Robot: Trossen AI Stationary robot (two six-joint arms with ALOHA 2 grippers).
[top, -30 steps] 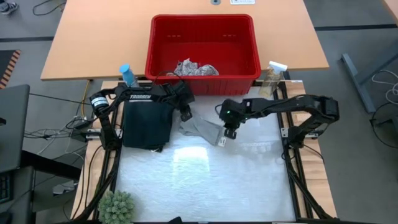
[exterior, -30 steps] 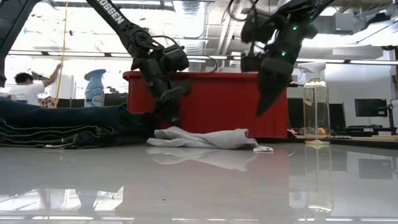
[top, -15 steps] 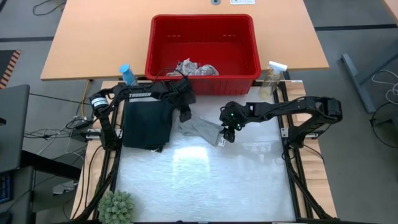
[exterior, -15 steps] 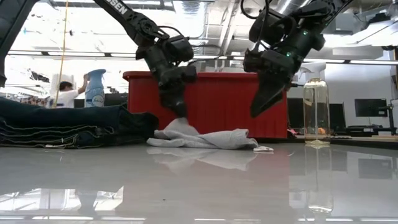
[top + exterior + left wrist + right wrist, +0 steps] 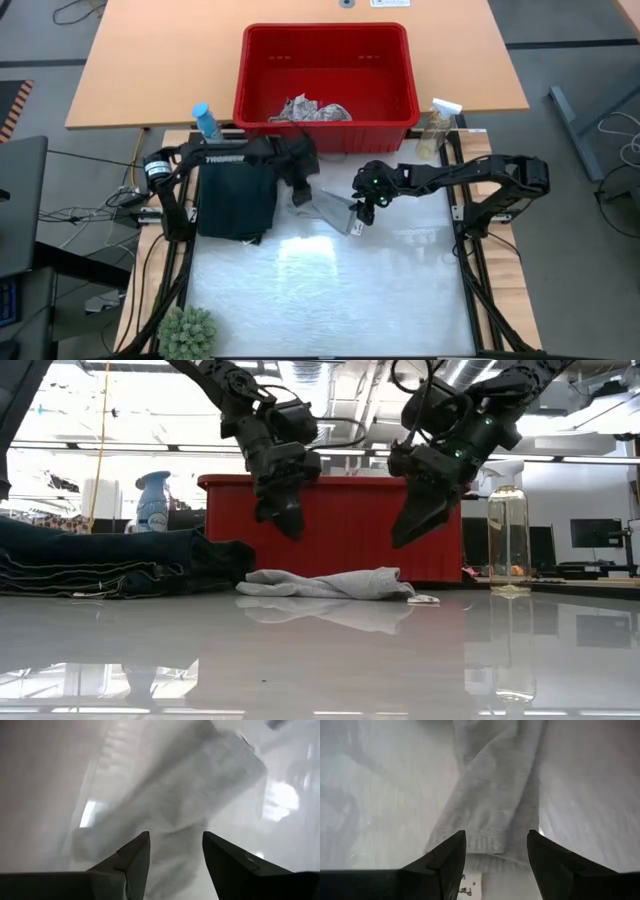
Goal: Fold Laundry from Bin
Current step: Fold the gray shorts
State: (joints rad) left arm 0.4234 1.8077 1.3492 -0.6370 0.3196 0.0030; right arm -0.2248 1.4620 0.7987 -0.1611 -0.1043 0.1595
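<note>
Two jaws open, empty | left gripper (image 5: 285, 520) and right gripper (image 5: 410, 530) above grey cloth (image 5: 325, 582) | cloth flat on bench (image 5: 330, 290)

Two blk arms (image 5: 440, 178), white lettering, cables

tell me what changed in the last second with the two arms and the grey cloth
The left tool let go of the grey cloth, opened and rose clear of it. The right tool opened wider and shifted slightly above the cloth's other end, touching nothing. The cloth settled flat on the table. The folded trousers, the red bin and the printed cloth inside it stayed put.
</note>
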